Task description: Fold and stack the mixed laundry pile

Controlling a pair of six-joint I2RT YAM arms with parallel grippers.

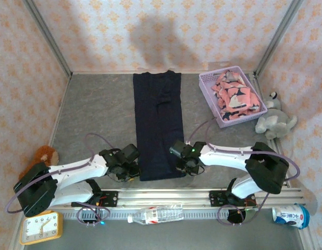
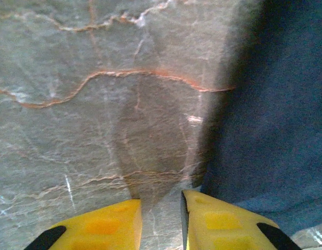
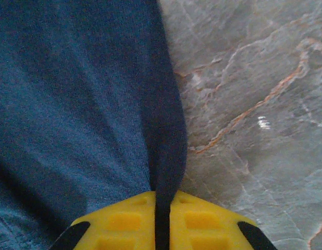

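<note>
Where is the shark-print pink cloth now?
In the top view the shark-print cloth lies bunched in the lavender basket at the far right, between the navy cloth and the grey plush toy.

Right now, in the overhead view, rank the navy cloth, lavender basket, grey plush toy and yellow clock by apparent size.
1. navy cloth
2. lavender basket
3. tie: grey plush toy and yellow clock look about equal, so I won't rank them.
</note>
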